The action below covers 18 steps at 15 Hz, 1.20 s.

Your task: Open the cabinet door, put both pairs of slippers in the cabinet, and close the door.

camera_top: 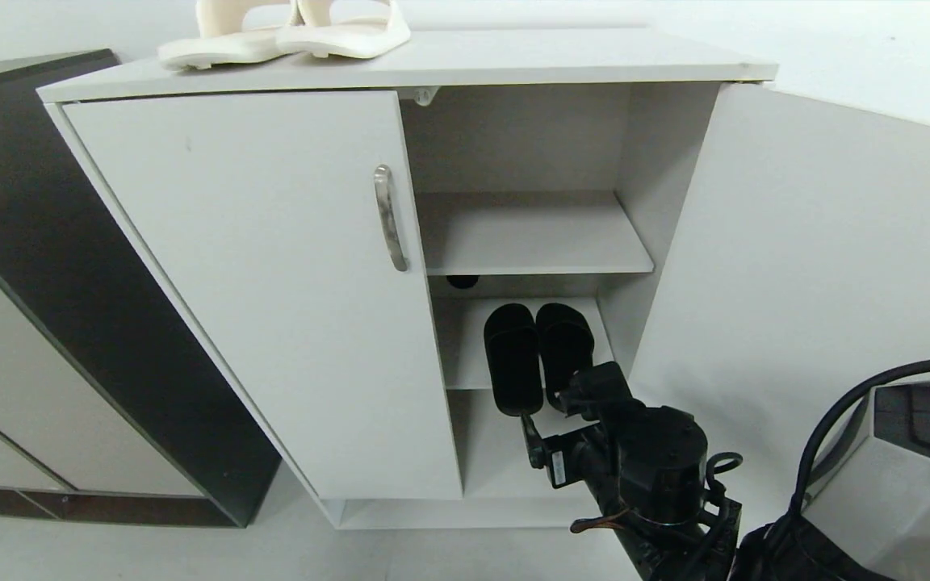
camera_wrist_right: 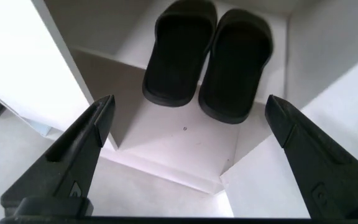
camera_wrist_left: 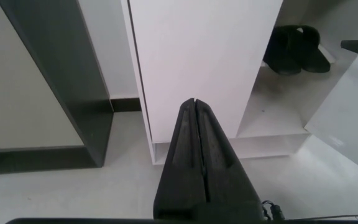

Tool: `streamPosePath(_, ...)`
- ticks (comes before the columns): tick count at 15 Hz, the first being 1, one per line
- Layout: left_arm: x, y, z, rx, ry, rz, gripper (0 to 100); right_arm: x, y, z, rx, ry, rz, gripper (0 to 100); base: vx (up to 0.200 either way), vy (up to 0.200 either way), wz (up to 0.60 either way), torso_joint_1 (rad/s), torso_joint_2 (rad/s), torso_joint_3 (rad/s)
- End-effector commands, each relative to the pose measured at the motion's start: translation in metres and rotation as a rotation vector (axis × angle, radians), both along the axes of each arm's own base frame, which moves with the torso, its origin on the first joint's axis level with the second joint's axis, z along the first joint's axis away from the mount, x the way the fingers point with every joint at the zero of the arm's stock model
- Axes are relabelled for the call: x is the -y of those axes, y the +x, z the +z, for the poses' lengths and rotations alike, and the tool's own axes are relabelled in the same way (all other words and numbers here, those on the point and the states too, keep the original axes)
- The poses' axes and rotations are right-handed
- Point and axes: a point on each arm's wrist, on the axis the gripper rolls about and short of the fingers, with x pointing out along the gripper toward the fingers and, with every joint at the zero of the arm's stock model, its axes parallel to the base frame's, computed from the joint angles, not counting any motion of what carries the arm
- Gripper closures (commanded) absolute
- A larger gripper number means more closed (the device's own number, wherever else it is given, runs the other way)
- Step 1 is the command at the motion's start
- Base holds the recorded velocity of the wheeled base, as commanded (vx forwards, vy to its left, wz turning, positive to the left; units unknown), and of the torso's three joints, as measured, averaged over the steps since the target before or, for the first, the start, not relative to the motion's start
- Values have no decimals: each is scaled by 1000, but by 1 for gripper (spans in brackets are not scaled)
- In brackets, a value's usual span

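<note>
Cabinet: the big white cabinet fills the middle of the head view. One side is open and shows its shelves.
Open door: the open door is swung out on the right of the frame.
Shut door: the shut door covers the left half.
Cream slippers: the cream slippers sit side by side on the cabinet top, in the upper left of the frame. They are not inside yet.
Black slippers: the black slippers lie side by side on the middle shelf, low in the middle of the frame. Their heels poke over the shelf edge.
How they will handle: I think both pairs are light, soft and bendy, and will not break. The strap across the top looks like the best place to pinch. A smooth sole could slip.
Right gripper: the right gripper has its fingers spread wide and holds nothing. It is just in front of the black heels and does not touch them.
Left gripper: the left gripper has its fingers pressed together and holds nothing. It is low in front of the shut door, well apart from both pairs.
</note>
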Motion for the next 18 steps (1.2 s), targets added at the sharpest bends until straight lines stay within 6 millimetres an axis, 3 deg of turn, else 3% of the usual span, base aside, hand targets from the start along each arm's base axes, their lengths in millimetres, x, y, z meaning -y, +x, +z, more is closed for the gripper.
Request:
streamPosePath(1, 0, 0, 0, -3, 0, 0, 100, 0, 0, -2, -2, -3, 1, 0, 0, 0, 0, 2, 2, 193)
streamPosePath(8, 0, 0, 0, -1, 0, 0, 100, 2, -2, -5, -13, -12, 2, 0, 0, 0, 0, 2, 2, 204)
streamPosePath(10, 0, 0, 0, -1, -2, 3, 100, 11, -11, -10, -11, -3, 83, 0, 0, 0, 0, 0, 2, 185)
streamPosePath(18, 0, 0, 0, -1, 0, 3, 100, 20, -19, -19, -46, -26, 173, 0, 0, 25, 0, 1, 4, 18)
